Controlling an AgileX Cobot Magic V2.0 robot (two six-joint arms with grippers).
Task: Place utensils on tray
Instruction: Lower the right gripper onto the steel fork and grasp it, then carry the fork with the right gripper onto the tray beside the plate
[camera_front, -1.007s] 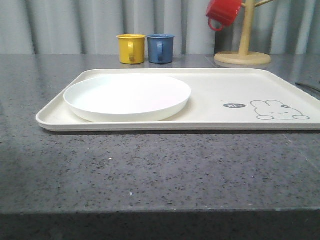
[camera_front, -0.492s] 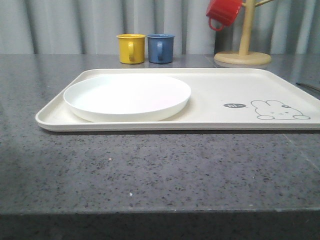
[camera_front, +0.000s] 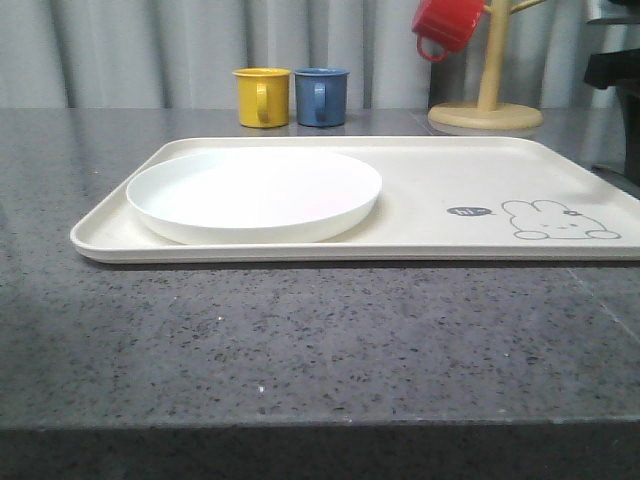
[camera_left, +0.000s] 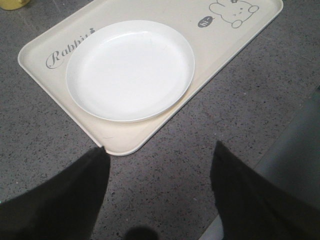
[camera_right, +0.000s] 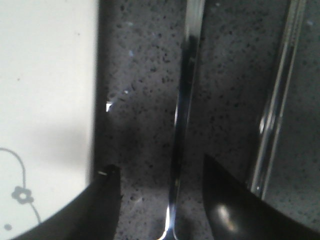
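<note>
Both jaws open, nothing held.
Right gripper (camera_right: 162, 200) low over dark countertop (camera_right: 145, 75) just beside tray (camera_right: 45, 75), fingers straddling one slender silver utensil (camera_right: 185, 100) without touching; second shiny utensil (camera_right: 277, 95) lying parallel, farther from tray, outside the fingers. Left gripper (camera_left: 157, 165) spread wide above countertop off tray's near corner, clear of it. Round white plate (camera_front: 255, 193) on tray's left half, bunny drawing (camera_front: 555, 220) on right half.
</note>
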